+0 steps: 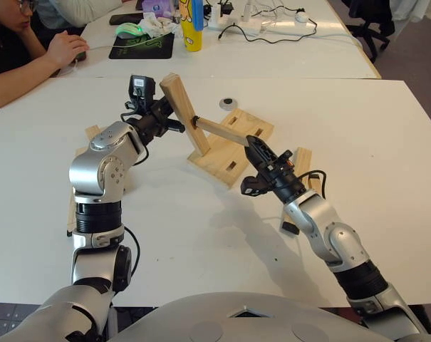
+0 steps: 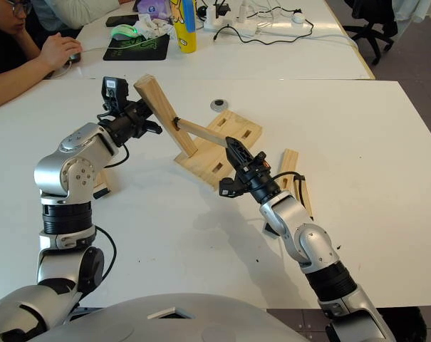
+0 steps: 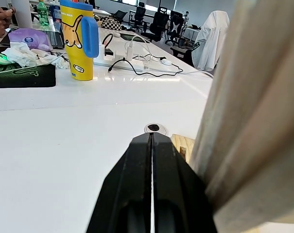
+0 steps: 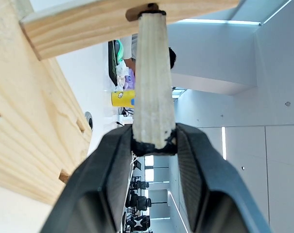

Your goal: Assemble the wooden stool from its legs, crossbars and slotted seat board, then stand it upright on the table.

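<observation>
Right gripper (image 1: 252,143) pinches the crossbar (image 1: 219,131) entering the tilted leg (image 1: 184,107); left gripper (image 3: 151,141), jaws pressed together, sits just beside it.

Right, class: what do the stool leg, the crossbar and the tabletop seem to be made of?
Leg: pale bare wood, probably softwood; straight grain, no gloss. Crossbar: same light wood, matt, fibrous-looking surface. Tabletop: smooth white with faint sheen, likely laminate, though paint is possible.

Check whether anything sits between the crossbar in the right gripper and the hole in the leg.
Nothing visible does. The crossbar, held by the right gripper, meets the leg right at its hole.
</observation>
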`<state>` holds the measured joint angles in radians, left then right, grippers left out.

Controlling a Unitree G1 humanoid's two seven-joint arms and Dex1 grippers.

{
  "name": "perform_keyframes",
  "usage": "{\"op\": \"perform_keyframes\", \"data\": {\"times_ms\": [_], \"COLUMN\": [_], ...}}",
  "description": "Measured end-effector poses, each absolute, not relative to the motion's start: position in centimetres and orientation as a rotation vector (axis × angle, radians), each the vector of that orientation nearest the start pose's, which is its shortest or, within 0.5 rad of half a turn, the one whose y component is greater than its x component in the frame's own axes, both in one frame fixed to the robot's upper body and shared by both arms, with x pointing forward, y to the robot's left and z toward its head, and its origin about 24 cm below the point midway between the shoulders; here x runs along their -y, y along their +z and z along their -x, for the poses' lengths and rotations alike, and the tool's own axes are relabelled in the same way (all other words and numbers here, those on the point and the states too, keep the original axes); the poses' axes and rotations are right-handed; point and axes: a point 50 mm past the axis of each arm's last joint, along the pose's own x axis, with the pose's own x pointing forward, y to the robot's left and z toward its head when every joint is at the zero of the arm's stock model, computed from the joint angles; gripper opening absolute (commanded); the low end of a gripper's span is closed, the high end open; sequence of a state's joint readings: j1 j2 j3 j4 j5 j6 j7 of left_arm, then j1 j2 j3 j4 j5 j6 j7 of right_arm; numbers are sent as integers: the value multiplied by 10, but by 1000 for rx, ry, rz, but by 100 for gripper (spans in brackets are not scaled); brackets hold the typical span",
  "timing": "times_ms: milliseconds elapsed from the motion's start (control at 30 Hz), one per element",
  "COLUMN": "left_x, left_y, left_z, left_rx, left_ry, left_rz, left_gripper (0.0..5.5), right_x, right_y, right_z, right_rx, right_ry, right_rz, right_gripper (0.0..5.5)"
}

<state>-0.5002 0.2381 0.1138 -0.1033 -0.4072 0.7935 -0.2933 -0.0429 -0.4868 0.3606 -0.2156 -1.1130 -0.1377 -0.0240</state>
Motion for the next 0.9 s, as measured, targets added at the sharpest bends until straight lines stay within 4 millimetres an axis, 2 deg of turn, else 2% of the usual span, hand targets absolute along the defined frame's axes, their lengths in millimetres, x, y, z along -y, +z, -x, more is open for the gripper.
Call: {"op": "perform_keyframes", "data": {"times_ms": [900], "left_x": [-148], "left_y": [149], "left_z": [-319], "left_rx": [-180], "left_ry": [-457], "left_rz": [165], "left_gripper": [0], "right_x": [121], "right_y": [80], "right_z": [-233], "right_rx": [521], "right_ry": [382], "right_rz": [1528], "right_gripper": [131]}}
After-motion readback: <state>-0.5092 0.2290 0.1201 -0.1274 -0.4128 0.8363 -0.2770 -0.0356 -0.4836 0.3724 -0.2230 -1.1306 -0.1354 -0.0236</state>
